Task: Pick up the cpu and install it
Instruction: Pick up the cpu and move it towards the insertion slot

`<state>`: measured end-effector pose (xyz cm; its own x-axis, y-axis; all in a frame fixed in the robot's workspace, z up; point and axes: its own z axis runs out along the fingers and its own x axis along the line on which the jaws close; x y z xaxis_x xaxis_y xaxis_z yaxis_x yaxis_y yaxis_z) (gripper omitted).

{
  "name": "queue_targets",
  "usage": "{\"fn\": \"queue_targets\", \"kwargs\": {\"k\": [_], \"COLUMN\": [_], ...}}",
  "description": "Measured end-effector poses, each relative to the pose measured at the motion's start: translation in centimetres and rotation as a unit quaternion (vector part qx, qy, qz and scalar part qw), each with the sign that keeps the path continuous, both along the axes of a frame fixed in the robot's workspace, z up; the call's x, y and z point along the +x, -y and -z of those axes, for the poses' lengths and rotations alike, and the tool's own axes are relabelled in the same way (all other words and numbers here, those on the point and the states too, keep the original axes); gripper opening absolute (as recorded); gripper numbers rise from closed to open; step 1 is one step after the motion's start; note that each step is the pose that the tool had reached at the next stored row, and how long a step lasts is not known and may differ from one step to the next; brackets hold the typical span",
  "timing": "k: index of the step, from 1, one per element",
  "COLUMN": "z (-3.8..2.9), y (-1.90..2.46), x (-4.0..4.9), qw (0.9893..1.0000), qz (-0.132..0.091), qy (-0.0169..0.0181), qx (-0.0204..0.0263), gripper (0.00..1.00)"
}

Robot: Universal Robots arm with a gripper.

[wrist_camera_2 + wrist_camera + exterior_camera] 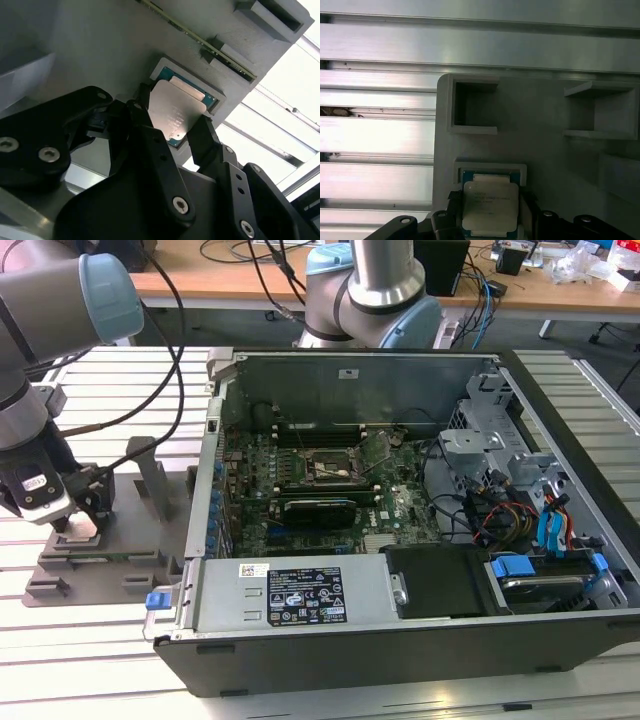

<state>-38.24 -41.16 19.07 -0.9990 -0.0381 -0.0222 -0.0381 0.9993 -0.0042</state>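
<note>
The cpu (172, 111) (487, 205), a thin square chip with a silvery top and a green rim, lies between my two black fingers (204, 135) in a square pocket of the gray tray (545, 150). My gripper (172, 118) (489, 210) is shut on the cpu, one finger on each of two opposite edges. In the exterior view my gripper (80, 522) is low over the tray (100, 562) at the exterior view's left. The motherboard socket (325, 472) sits open inside the computer case.
The open computer case (400, 540) lies at the exterior view's right of the tray, with its metal wall (215, 440) between them. Cables (170, 360) hang from the arm. The tray has raised walls and other pockets (472, 107). Ribbed aluminium tabletop (375, 135) surrounds it.
</note>
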Motion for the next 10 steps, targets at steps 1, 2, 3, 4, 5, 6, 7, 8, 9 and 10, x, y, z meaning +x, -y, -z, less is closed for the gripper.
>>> {"fn": "queue_targets", "kwargs": {"k": [1,2,3,4,5,6,7,8,9,10], "z": [0.12,0.19,0.19,0.19,0.18,0.18,0.18,0.18,0.18,0.17], "y": [0.0,-0.01,-0.01,-0.01,-0.01,-0.01,0.0,0.0,0.0,0.0], "x": [-0.01,0.01,0.01,0.01,0.01,0.01,0.01,0.01,0.01,-0.01], "qw": [1.0,1.0,1.0,1.0,1.0,1.0,1.0,1.0,1.0,1.0], "qz": [0.0,0.0,0.0,0.0,0.0,0.0,0.0,0.0,0.0,0.0], "qy": [0.0,0.0006,0.0005,0.0004,0.0003,0.0003,0.0003,0.0003,0.0002,-0.0001], "qx": [0.0001,0.0004,0.0002,0.0002,0.0002,0.0002,0.0002,0.0001,0.0002,0.0001], "gripper": [0.57,0.57,0.57,0.57,0.57,0.57,0.57,0.57,0.57,0.57]}}
